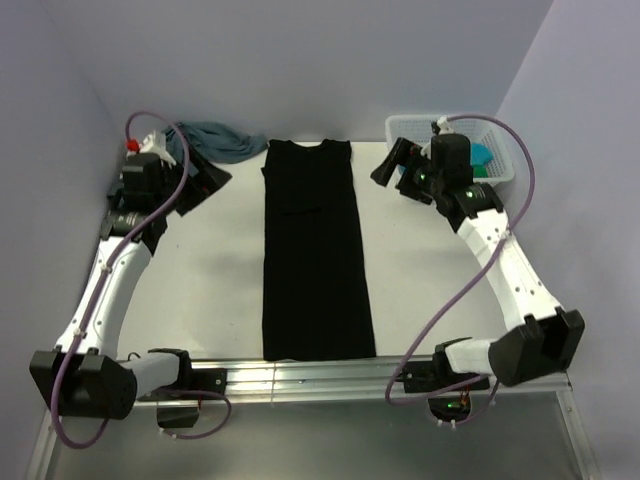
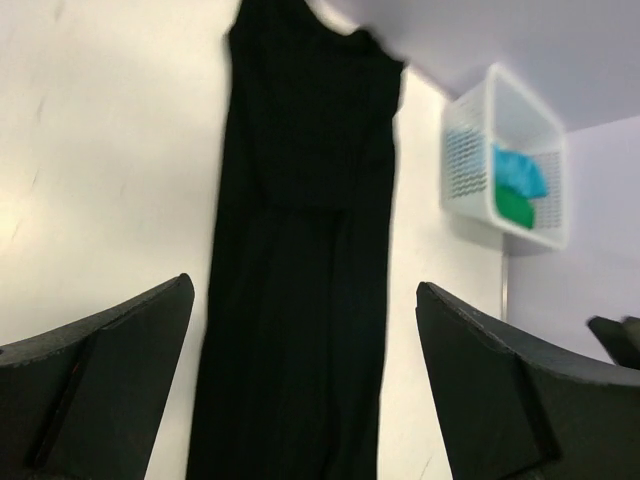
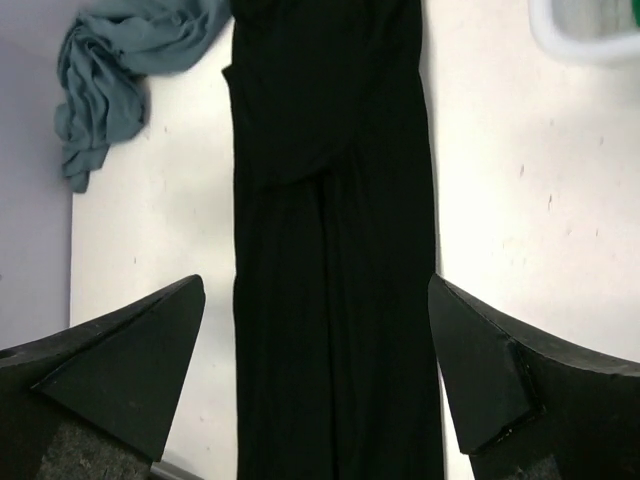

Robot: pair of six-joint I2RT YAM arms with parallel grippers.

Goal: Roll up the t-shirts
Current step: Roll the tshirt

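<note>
Viewing large black cloth t-shirt [image 1: 317,255] lying flat as narrow strip, centred on white table [image 1: 420,290].
Noting long axis running near edge to far wall, collar end pointing away from bases; seeing left gripper [image 1: 200,175] and right gripper [image 1: 392,165] hovering beside collar end, jaws standing spread wide, pinching nothing.

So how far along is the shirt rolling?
Done: the black shirt lies folded into a long narrow strip mid-table, not yet rolled. In hand: nothing; the left gripper and right gripper are open, off the cloth. Left: rolling that strip, then the crumpled blue shirt at the far left corner. The turquoise shirt and green shirt sit in the basket; whether they are rolled I cannot tell.
</note>
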